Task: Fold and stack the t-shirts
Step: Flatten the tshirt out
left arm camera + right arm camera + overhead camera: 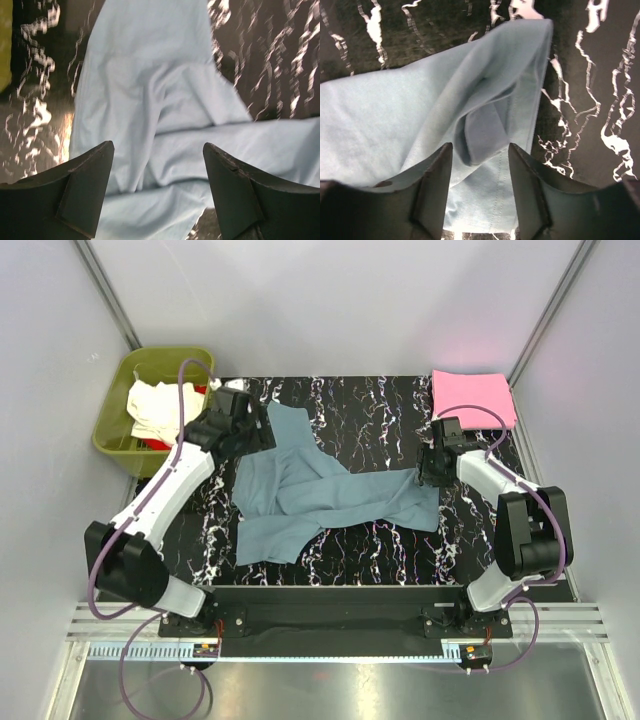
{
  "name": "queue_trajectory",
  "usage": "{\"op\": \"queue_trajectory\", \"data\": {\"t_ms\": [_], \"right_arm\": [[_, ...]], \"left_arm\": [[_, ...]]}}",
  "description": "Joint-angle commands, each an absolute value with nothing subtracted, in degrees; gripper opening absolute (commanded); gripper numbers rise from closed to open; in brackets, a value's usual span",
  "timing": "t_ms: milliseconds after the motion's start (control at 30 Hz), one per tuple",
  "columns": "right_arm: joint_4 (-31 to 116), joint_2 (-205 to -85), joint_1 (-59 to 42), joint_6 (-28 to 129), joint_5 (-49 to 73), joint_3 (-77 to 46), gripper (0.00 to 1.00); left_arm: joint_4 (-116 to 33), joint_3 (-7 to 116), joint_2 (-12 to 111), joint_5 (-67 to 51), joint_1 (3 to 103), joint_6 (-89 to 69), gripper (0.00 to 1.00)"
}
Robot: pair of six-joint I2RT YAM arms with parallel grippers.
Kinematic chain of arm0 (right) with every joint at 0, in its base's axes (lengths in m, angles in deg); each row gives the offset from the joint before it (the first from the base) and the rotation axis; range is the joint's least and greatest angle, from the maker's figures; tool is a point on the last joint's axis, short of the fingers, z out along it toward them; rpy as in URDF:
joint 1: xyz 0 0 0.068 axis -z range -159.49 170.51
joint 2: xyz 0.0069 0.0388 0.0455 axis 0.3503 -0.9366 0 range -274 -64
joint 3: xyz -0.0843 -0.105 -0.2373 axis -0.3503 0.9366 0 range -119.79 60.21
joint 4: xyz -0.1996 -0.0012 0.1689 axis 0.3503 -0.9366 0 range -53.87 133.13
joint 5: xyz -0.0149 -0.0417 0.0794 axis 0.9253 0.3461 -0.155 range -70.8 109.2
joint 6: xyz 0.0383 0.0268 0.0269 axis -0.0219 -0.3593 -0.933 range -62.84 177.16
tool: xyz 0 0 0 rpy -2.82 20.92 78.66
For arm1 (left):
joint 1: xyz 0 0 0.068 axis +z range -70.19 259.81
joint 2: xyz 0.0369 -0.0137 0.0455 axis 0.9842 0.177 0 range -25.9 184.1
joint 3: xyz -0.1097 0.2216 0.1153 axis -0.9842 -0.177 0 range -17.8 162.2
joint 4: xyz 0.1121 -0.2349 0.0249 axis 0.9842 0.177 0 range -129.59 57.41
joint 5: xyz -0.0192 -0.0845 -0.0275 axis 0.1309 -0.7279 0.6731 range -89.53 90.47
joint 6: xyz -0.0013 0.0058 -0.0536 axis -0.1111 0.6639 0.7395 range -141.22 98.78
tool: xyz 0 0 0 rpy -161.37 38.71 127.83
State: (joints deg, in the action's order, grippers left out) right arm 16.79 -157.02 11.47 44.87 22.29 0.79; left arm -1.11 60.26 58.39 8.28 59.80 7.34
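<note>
The large blue-grey t-shirt [320, 495] lies crumpled and spread across the middle of the black marbled table [380, 410]. My left gripper [256, 434] hovers open over its far left part, with the cloth [150, 90] showing below the wide-apart fingers [157, 147]. At the shirt's right edge my right gripper [430, 470] is open too, its fingers [480, 150] straddling a folded hem of the cloth [420, 115] without pinching it. The pink t-shirt [472, 397] lies folded at the far right corner. The cream-white t-shirt [155, 405] and the red one [155, 444] lie in the tub.
An olive-green plastic tub [112, 412] stands off the table's far left corner, beside my left arm. White walls with metal posts close in the back and both sides. Bare marbled table shows at the far middle and near right.
</note>
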Motion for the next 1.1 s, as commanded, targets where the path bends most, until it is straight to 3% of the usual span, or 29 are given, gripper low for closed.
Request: {"op": "queue_trajectory", "data": {"t_ms": [0,167,367,767,900,1000,1067], "right_arm": [[18.35,-156.64,11.19,48.71,19.46,-1.04,0.57],[19.65,-157.7,10.57,53.9,26.67,-0.53,0.49],[22.48,-155.67,9.87,57.77,19.82,2.38,0.51],[24.86,-154.79,4.6,62.96,28.49,5.99,0.53],[24.41,-156.81,4.6,63.4,31.06,4.84,0.48],[24.59,-156.9,4.51,63.4,33.52,4.75,0.39],[24.5,-156.64,4.6,63.4,33.53,4.4,0.29]], "left_arm": [[-1.35,55.95,53.82,4.26,60.12,7.69,0.79],[-5.13,48.31,48.91,-5.94,60.38,8.49,0.79],[-6.45,44.95,45.55,-6.83,60.47,6.38,0.79],[-6.99,44.77,47.14,-7.62,60.65,4.1,0.79],[-6.81,44.51,46.43,-6.57,60.73,3.74,0.79],[-6.9,44.07,45.82,-6.65,60.74,4.44,0.79],[-6.63,43.99,45.29,-6.13,60.82,6.28,0.78]]}}
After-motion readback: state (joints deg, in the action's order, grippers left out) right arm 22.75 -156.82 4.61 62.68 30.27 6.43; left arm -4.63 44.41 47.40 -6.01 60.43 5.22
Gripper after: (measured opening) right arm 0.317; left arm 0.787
